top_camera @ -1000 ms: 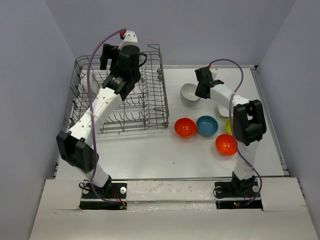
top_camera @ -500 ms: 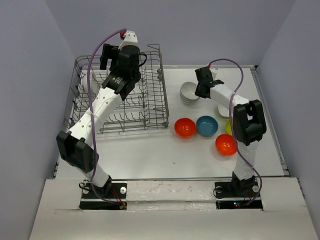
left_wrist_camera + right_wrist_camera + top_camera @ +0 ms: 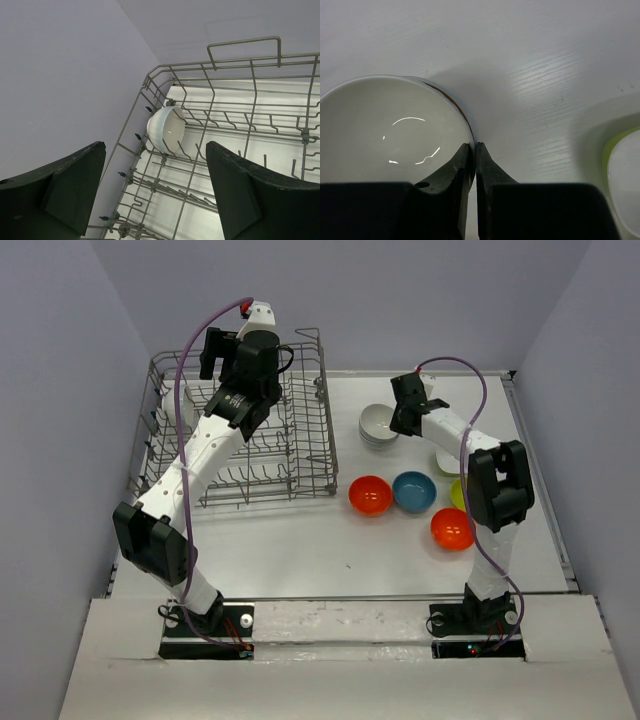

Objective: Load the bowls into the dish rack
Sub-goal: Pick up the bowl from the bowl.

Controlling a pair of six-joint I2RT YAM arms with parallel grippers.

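Observation:
The grey wire dish rack [image 3: 320,410] stands at the back left. One white bowl [image 3: 167,130] leans on edge among its tines near a far corner. My left gripper [image 3: 214,356] hangs above the rack, open and empty [image 3: 156,150]. A stack of white bowls [image 3: 378,426] sits right of the rack. My right gripper [image 3: 398,420] is shut on the right rim of the top white bowl [image 3: 395,125], one finger inside and one outside [image 3: 474,146].
On the table in front of the stack lie an orange-red bowl [image 3: 370,494], a blue bowl [image 3: 414,490], a second orange-red bowl [image 3: 452,528] and a yellow-green bowl [image 3: 457,492], half hidden by the right arm. The yellow-green bowl's rim [image 3: 606,152] shows at the right.
My right gripper's fingers have closed onto the white bowl's rim. Neither arm has visibly shifted, and the left gripper stays open.

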